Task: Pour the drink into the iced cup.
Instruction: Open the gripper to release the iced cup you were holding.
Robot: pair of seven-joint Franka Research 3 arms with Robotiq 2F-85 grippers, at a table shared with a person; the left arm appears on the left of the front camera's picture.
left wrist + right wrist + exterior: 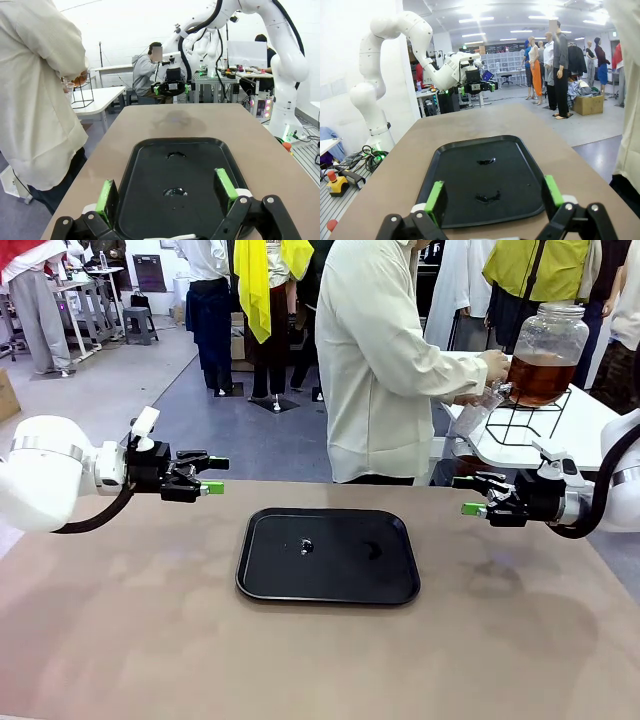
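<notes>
Brown matte table [130, 640]: spans lower half of front view.

Black rectangular plastic tray with rounded corners [270, 585]: centre of front view, flat on table; small wet spots on its surface. Also at lower centre of both wrist views [150, 165] [520, 170].

Left hand [208, 476], black with green pads: left of front view, level with upper edge of table, held above it, well apart from tray; fingers spread, nothing between them. Green pads [105, 196] wide apart at bottom of left wrist view, tray beyond.

Right hand [472, 496], black with green pads: right of front view, above table, well apart from tray; fingers spread, nothing held. Green pads [434, 196] wide apart at bottom of right wrist view.

Large round clear glass dispenser jar with lid [547, 350]: upper right of front view, on black wire stand [525, 420] on white side table [590, 430] beyond the brown table.

Clear amber-brown drink [540, 378]: fills lower part of jar.

Person in cream long-sleeved shirt [375, 360]: upper centre of front view, far side of table, both hands at jar's lower left; clear item [475, 412] held there, too blurred to identify.
</notes>
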